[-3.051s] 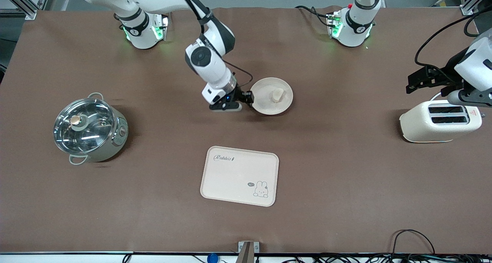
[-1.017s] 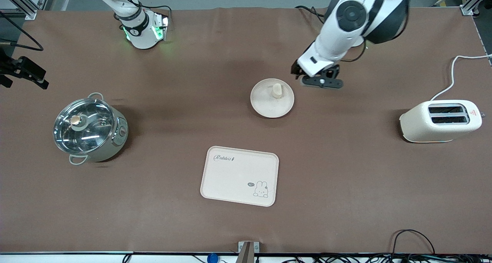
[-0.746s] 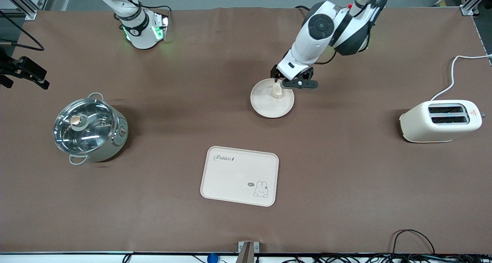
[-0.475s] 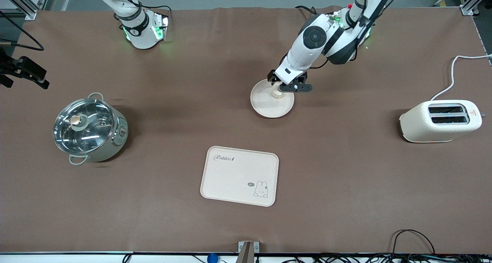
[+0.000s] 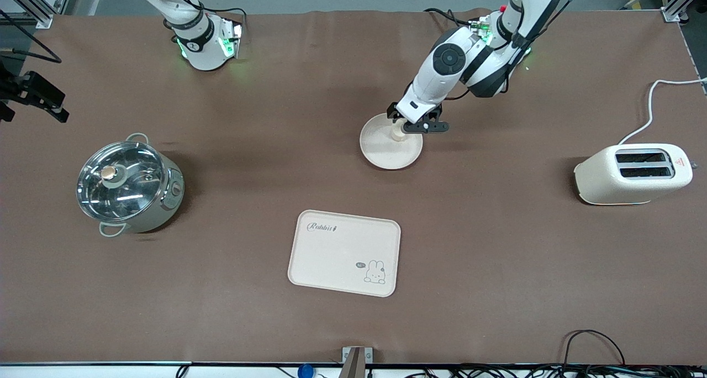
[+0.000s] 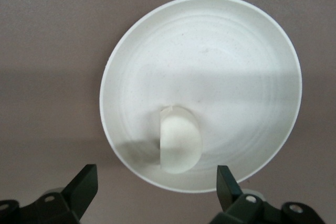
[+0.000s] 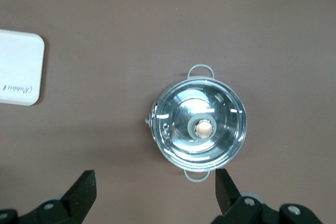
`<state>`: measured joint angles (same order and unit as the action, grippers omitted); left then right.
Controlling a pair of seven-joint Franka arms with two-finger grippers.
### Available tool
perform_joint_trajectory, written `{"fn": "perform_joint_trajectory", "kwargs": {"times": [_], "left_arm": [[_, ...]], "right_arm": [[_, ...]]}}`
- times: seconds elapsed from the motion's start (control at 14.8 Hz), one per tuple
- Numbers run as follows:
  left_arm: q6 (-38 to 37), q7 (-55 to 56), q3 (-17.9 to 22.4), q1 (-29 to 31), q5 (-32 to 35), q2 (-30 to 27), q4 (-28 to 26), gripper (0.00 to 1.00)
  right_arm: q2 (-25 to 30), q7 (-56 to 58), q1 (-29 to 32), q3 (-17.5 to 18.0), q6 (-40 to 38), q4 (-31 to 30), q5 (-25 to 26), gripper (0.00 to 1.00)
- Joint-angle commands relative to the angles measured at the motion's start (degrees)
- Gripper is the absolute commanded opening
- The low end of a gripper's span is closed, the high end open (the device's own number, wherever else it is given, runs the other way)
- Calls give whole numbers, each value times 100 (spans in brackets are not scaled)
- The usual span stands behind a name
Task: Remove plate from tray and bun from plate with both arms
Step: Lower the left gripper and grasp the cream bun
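The round cream plate (image 5: 386,151) lies on the brown table mid-way between the arms' bases. The small pale bun (image 5: 397,134) stands on it, near the rim closest to the bases. My left gripper (image 5: 410,122) hangs low over that rim, open, its fingers spread wider than the bun and holding nothing. In the left wrist view the bun (image 6: 180,145) sits on the plate (image 6: 236,66) just ahead of the open left gripper (image 6: 155,188). My right gripper (image 5: 33,95) waits, open and empty, high at the right arm's end of the table; it is also in its own wrist view (image 7: 155,190).
A rectangular cream tray (image 5: 331,256) with a rabbit drawing lies nearer to the front camera than the plate. A lidded steel pot (image 5: 128,183) stands toward the right arm's end, seen below the right wrist (image 7: 199,128). A cream toaster (image 5: 632,174) with a white cord stands toward the left arm's end.
The right gripper left the plate's rim and drew back over the pot end. The left arm swung in from the toaster end and lowered its open gripper over the bun.
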<state>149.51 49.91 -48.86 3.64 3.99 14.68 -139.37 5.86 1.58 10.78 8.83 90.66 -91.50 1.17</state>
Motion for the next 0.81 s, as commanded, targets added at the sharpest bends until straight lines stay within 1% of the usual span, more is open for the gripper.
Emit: {"fn": "perform_joint_trajectory", "kwargs": {"times": [0.0, 0.14, 0.2, 0.27, 0.47, 0.75], "left_arm": [[404, 1078, 191, -65, 1380, 1060, 373, 100], [273, 2211, 481, -310, 2575, 1369, 699, 100], [185, 2547, 535, -346, 2981, 1501, 788, 100], [115, 2655, 535, -347, 3124, 1598, 849, 100], [-88, 2839, 526, -355, 3126, 1617, 973, 100], [-343, 3551, 500, -540, 3117, 1590, 1035, 100]], "right_arm": [[38, 132, 55, -31, -224, -26, -108, 100], [38, 123, 47, -31, -207, -26, -117, 100], [38, 132, 47, -31, -181, -26, -108, 100], [38, 132, 64, -31, -163, -26, -108, 100], [-24, 132, 100, -31, -66, 17, -100, 100], [-24, 123, 108, -31, -110, -9, -108, 100]]}}
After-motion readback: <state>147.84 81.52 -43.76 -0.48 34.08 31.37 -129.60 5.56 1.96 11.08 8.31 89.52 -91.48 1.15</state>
